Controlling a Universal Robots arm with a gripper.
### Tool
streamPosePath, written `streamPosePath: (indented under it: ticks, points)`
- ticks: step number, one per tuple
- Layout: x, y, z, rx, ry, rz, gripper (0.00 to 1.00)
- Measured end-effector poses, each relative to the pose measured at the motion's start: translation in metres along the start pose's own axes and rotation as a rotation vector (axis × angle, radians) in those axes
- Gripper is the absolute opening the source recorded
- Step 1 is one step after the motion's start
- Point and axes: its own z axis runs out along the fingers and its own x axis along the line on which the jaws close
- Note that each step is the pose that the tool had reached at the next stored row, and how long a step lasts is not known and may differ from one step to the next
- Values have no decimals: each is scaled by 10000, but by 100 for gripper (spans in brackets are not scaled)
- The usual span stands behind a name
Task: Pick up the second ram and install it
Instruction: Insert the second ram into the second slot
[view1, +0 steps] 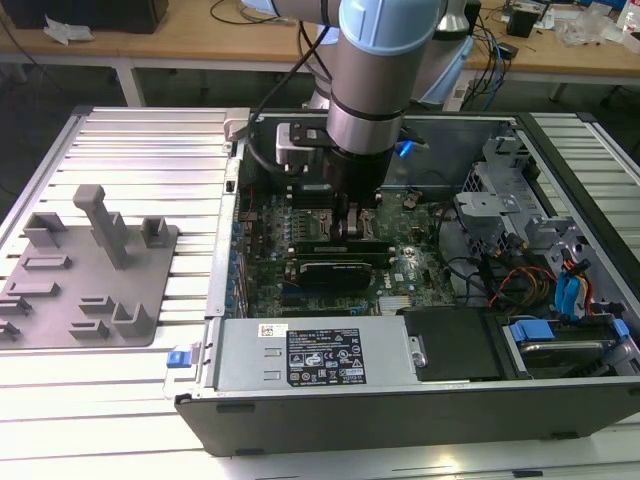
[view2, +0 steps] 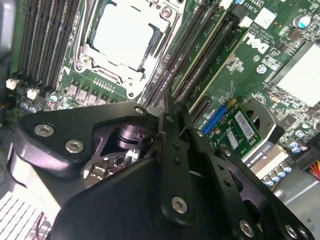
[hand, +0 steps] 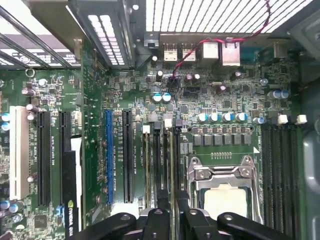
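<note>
My gripper (view1: 352, 225) reaches down inside the open computer case onto the green motherboard (view1: 400, 262). In both wrist views its black fingers sit close together over the long memory slots beside the square CPU socket (view2: 125, 35) (hand: 222, 192). The second ram (view2: 202, 60) (hand: 173, 160) is a thin green stick standing edge-on in one of those slots. The gripper (view2: 172, 107) (hand: 171, 202) is shut on the stick's middle. The part of the stick under the fingers is hidden.
A grey plastic tray (view1: 85, 280) with upright posts lies on the slatted table at the exterior view's left. Inside the case are a black card (view1: 335, 272), a grey power supply (view1: 310, 355), cables and a drive cage (view1: 560, 300).
</note>
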Motion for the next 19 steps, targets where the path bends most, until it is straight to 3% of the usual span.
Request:
streamPosePath:
  ticks: [4, 7, 8, 19]
  points:
    - [-2, -92, -4, 1, -2, 1, 17]
    - [-2, -92, -4, 0, -5, 0, 17]
    - [-2, -92, -4, 0, -6, 0, 8]
    - [-7, -91, -23, -1, -37, -2, 8]
